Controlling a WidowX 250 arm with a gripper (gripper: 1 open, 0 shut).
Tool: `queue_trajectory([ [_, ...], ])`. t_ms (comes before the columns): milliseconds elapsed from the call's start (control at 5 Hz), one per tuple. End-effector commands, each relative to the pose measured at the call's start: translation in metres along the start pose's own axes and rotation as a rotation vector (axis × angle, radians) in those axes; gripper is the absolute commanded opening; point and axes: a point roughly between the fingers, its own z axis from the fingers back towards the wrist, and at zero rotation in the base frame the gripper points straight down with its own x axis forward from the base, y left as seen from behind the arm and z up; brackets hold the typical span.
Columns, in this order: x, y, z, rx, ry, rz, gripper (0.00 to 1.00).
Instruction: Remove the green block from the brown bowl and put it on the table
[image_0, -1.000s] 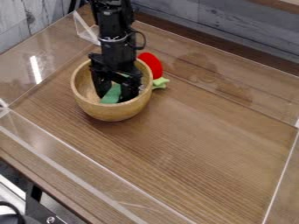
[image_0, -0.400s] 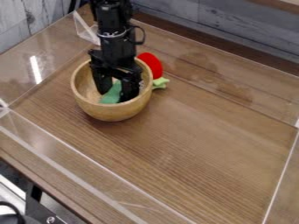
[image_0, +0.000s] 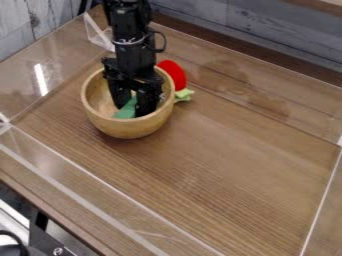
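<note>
- Reaching down into the brown bowl, the black gripper has its fingers low inside the rim, at the green block; they look drawn in close, but whether the block is pinched between them I cannot tell, as the dark fingers cover part of it
- Lying inside the bowl, the green block shows its near-left part beside the fingers, and the rest is hidden
- Judging by its look, the block is small, light and stiff, not fragile; its faces seem smooth, so a shallow pinch might let it slip or turn
- The best hold seems to be across its narrow sides near the middle, with the fingers well down and a modest squeeze
- Around it the bowl wall curves up on every side, so the lift wants to go straight up past the thick rim before any sideways move; a snag there could drag or tip the bowl
- Just beyond the rim, towards the right, sits the red strawberry-like toy with its green leaves, better left alone
- The bowl stands towards the left edge of the table, and the bare wood towards the right edge would suit setting the block down
</note>
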Motion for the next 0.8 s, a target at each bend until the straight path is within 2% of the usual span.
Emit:
queue_trajectory([
  [0, 0.0096, 0.0039, 0.0201, 0.014, -0.07, 0.009, 0.0],
  [600, 0.0122, -0.002, 0.029, 0.006, -0.078, 0.019, 0.0],
])
